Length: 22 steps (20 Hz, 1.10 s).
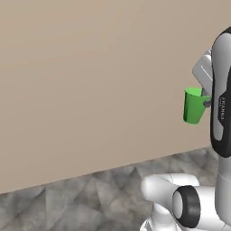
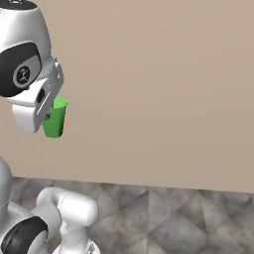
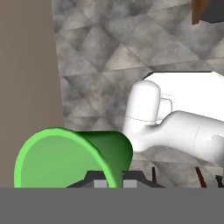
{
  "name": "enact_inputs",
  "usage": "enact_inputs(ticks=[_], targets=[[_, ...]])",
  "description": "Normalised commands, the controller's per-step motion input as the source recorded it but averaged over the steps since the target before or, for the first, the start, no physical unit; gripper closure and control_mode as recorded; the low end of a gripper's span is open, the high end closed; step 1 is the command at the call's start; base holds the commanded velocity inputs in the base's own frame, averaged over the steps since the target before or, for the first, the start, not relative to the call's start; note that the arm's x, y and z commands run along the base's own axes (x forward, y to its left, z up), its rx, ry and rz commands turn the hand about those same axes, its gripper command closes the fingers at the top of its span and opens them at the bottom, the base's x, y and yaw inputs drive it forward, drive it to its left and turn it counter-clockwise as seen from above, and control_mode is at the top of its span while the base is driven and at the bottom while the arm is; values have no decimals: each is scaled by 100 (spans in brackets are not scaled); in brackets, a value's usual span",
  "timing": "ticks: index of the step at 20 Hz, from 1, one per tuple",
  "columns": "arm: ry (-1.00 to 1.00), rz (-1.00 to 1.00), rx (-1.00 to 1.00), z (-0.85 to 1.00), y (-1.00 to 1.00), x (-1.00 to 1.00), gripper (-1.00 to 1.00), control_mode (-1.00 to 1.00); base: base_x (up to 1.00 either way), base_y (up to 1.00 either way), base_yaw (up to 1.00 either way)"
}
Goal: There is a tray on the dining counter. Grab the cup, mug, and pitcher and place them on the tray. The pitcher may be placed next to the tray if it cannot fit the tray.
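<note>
The fingers [image 3: 113, 180] pinch the rim wall of the bright green cup [image 3: 72, 157], one tip inside it and one outside. The cup [image 1: 194, 106] hangs in the air from the white arm's hand, upright and slightly tilted, with the plain beige wall [image 1: 90, 81] behind it and the grey stone-patterned floor [image 2: 173, 218] well below.

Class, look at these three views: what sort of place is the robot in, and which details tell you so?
Probably an indoor room, though nothing marks its use: a plain beige wall, a grey stone-patterned tiled floor, and a green cup carried in the gripper.
</note>
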Motion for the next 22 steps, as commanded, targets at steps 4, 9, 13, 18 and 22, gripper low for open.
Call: enact_inputs(ticks=[4,9,13,18,22], targets=[[0,0,0,0,0,0,100,100,100,-9,0],[0,0,0,0,0,0,100,100,100,-2,22],[0,0,0,0,0,0,100,100,70,-13,66],[0,0,0,0,0,0,100,100,31,0,88],[0,0,0,0,0,0,100,100,51,-12,87]])
